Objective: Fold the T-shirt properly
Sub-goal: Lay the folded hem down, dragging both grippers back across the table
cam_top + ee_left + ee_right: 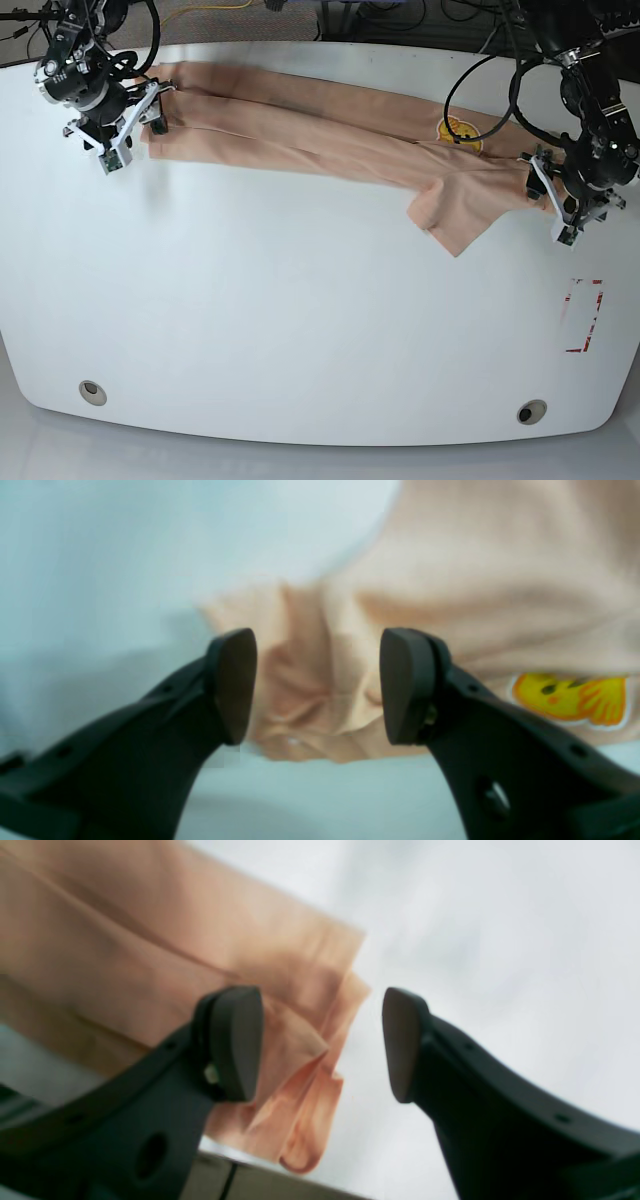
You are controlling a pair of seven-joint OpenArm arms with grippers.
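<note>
The left gripper (318,687) is spread wide above one end of the shirt (300,125), gripping nothing; the right gripper (322,1045) is likewise parted over the other end, empty. The shirt lies in a long, narrow strip along the arms' side of the table (300,320), its yellow emblem (460,135) showing and one flap angled out onto the white top. That top has rounded corners, a round fitting (92,393) near one, another near the next, and broken red marks (585,315) at one side. Grey floor (300,463) shows beyond; dark cables (400,12) run behind the shirt.
</note>
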